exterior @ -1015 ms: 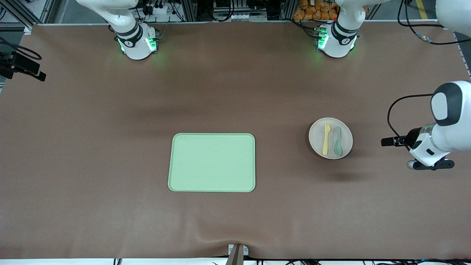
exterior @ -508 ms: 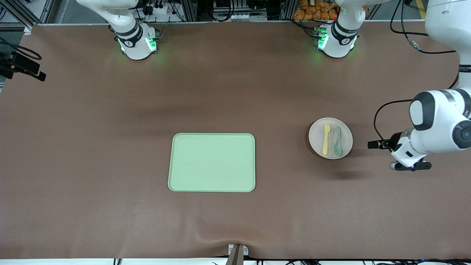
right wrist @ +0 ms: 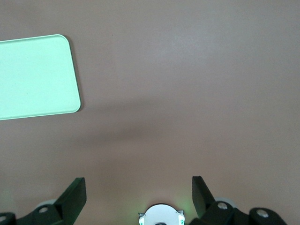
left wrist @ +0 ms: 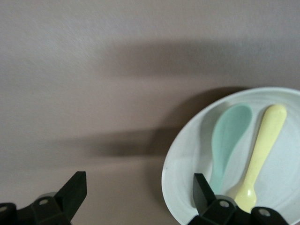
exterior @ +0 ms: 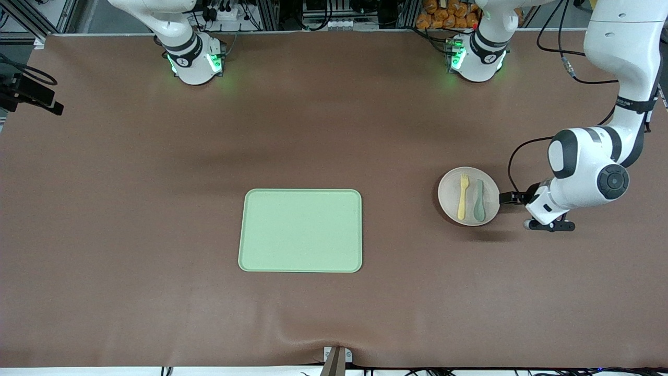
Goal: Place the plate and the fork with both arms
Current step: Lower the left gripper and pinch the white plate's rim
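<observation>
The pale plate lies on the brown table toward the left arm's end. On it lie a yellow fork and a grey-green spoon, side by side. My left gripper hovers low just beside the plate, on the side away from the tray. In the left wrist view it is open and holds nothing. One finger stands over the plate's rim, near the spoon and fork. My right gripper is open and empty, high above its own base.
A rectangular light-green tray lies mid-table, nearer the front camera than both arm bases; its corner shows in the right wrist view. A crease runs in the brown cover at the table's front edge.
The left arm has swung in from the table's end toward the plate, bringing its open gripper right up to the plate's edge. The right arm has not moved.
</observation>
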{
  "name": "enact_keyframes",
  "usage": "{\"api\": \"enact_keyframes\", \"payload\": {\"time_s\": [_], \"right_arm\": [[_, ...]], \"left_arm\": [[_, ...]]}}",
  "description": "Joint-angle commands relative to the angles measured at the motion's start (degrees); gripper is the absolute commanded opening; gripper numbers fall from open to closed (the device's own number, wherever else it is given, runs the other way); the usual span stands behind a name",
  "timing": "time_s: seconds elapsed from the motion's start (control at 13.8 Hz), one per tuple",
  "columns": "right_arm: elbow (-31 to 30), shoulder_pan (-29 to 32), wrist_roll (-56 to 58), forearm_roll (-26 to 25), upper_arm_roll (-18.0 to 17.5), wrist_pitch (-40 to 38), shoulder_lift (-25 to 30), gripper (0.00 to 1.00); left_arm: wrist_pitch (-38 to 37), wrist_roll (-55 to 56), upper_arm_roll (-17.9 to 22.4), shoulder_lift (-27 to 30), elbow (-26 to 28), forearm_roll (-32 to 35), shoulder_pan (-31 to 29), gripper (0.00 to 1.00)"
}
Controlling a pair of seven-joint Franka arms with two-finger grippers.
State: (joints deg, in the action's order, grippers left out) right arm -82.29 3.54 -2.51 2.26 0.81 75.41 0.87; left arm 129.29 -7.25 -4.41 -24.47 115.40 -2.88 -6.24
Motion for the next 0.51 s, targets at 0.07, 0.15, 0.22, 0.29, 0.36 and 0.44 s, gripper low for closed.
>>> {"api": "enact_keyframes", "payload": {"time_s": [0.07, 0.15, 0.22, 0.29, 0.36, 0.44], "right_arm": [[-0.77, 0.51, -0.65, 0.46, -0.20, -0.17, 0.80, 1.00], [-0.77, 0.51, -0.65, 0.46, -0.20, -0.17, 0.80, 1.00], [-0.85, 0.51, -0.65, 0.46, -0.20, -0.17, 0.80, 1.00], [-0.77, 0.59, -0.65, 0.55, -0.20, -0.17, 0.80, 1.00], [-0.77, 0.60, -0.65, 0.47, -0.20, -0.17, 0.80, 1.00], [-0.85, 0.60, -0.65, 0.46, -0.20, -0.17, 0.80, 1.00]], "left_arm": [[1.31, -5.22, -0.69, 0.74, 2.37, -4.58, -0.70, 0.97], [2.44, -5.66, -0.69, -0.13, 2.37, -4.59, -0.70, 0.93], [3.59, -6.97, -0.69, -0.58, 2.46, -4.68, -0.79, 0.89], [3.95, -7.51, -0.69, -1.19, 2.46, -4.94, -0.79, 0.82], [4.38, -7.86, -0.69, -1.55, 2.46, -5.29, -0.79, 0.77], [4.65, -8.21, -0.69, -1.81, 2.46, -5.38, -0.79, 0.71]]}}
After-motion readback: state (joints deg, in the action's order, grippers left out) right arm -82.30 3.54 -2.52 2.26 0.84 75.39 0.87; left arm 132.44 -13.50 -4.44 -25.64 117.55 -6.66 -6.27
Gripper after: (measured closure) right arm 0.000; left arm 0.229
